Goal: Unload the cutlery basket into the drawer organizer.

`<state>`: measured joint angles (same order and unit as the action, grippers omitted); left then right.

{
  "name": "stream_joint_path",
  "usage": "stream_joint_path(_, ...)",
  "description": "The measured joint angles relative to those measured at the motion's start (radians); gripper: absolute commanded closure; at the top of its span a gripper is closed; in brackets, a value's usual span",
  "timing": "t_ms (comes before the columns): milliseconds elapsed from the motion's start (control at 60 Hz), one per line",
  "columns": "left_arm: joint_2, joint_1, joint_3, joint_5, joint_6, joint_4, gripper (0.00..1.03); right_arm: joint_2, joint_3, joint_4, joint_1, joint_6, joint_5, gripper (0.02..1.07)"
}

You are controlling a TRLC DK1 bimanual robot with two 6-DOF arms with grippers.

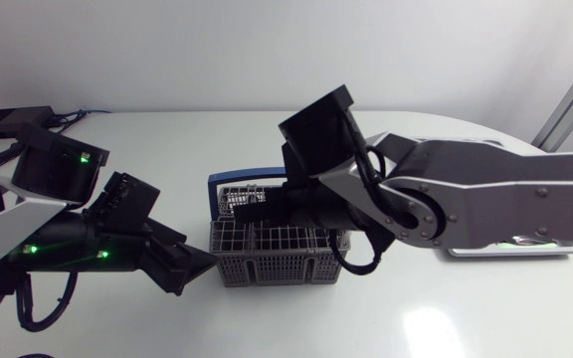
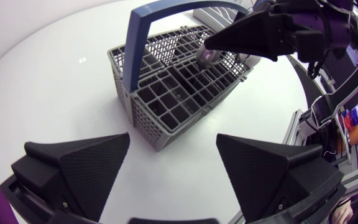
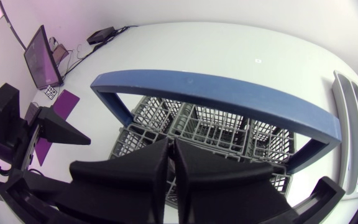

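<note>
The grey wire cutlery basket (image 1: 277, 251) with its blue handle (image 1: 235, 180) stands mid-table. My right gripper (image 1: 250, 209) reaches down into it from above, beside the handle (image 3: 216, 90). In the right wrist view the gripper (image 3: 171, 158) has its fingers pressed together over the basket's compartments (image 3: 222, 134). The left wrist view shows a shiny metal cutlery piece (image 2: 207, 56) pinched at the right gripper (image 2: 209, 47). What kind of piece it is stays hidden. My left gripper (image 1: 189, 265) sits low at the basket's left end, open, with the basket (image 2: 166, 87) ahead of it and nothing between its fingers (image 2: 92, 168).
The pale drawer organizer (image 1: 513, 248) lies at the right, mostly under my right arm; its slotted edge (image 3: 353, 118) shows beside the basket. Bare white table surrounds the basket in front and behind.
</note>
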<state>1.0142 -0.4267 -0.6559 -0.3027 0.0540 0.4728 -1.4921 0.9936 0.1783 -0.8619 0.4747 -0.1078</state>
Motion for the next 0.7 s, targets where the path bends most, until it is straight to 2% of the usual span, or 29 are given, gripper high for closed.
stream_joint_path(383, 0.0, -0.002, 0.005, 0.0, 0.0, 0.0, 0.06, 0.037, 0.0, 0.059, 0.054, 0.016, 0.139, 1.01)
stream_joint_path(700, 0.0, -0.026, 0.005, 0.0, 0.0, 0.0, 0.06, 0.046, -0.001, 0.063, 0.066, 0.019, 0.16, 0.99)
